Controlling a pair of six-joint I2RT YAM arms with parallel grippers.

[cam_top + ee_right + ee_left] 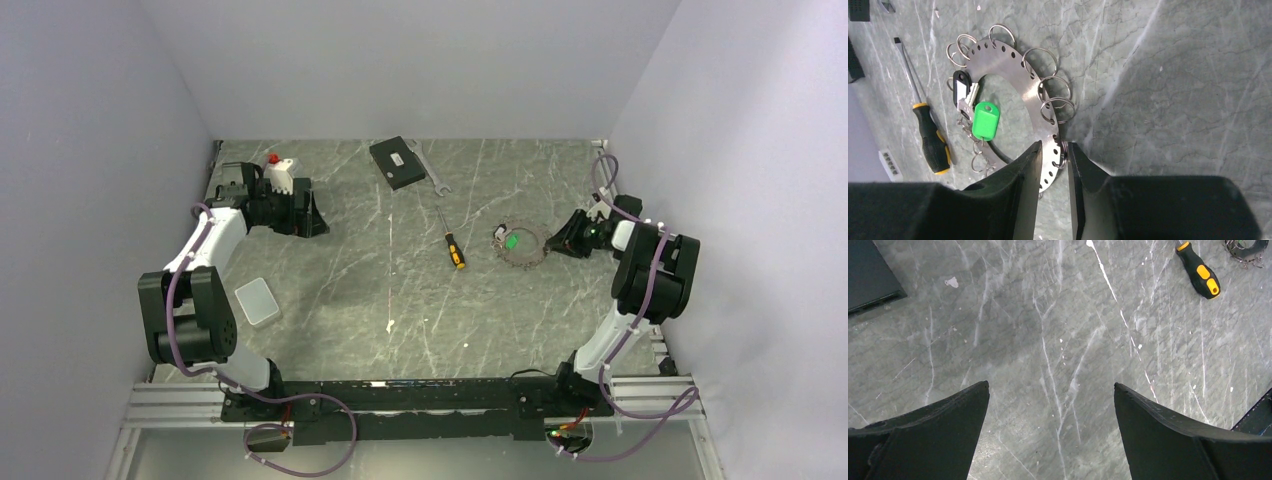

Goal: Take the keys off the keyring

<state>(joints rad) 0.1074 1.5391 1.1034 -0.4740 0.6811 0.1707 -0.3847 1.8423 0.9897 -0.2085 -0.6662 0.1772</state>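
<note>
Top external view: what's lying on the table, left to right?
white container → black box → screwdriver → keyring

We see a yellow-and-black screwdriver (930, 142) left of the right gripper (1054, 147), a black box (397, 163) beside a silver wrench (428, 170) farther out, and a white tub (257, 301) closer in than the left gripper (315, 215).

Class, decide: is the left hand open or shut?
Open: the left hand shows its fingers wide apart, table between them.
</note>
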